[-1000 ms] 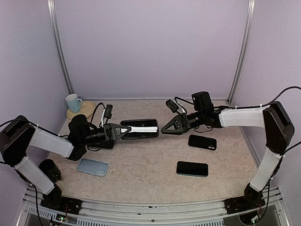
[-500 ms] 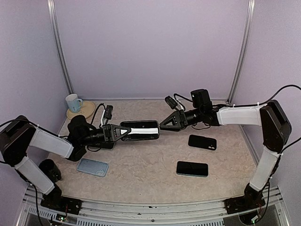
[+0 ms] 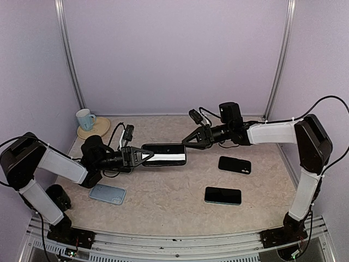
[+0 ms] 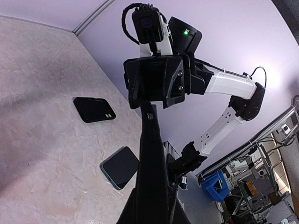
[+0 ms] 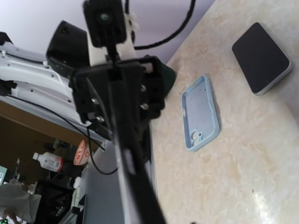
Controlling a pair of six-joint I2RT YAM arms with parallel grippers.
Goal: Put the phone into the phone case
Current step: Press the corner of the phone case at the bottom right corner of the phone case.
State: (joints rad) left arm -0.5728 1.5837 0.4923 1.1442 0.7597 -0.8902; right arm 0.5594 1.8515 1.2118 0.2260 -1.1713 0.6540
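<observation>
A black phone (image 3: 166,155) is held over the table (image 3: 163,213), clamped at its left end by the left gripper (image 3: 146,156). Its right end is met by the right gripper (image 3: 187,142); a grip there cannot be confirmed. A second black phone (image 3: 234,164) and a third black phone (image 3: 223,195) are seen lying to the right, and a light blue phone case (image 3: 107,193) to the left.

Left arm (image 3: 57,164): base at the near left corner of the table (image 3: 174,204), elbow folded back out to the left edge, forearm level and pointing right toward the middle. Left gripper (image 3: 143,156) clamped tight on the left end of the phone (image 3: 166,154). Right arm (image 3: 272,132): upper link standing tall along the right edge, forearm level and pointing left. Right gripper (image 3: 187,142) meets the phone's right end, facing the left one head-on; whether its fingers press the phone is unclear.
</observation>
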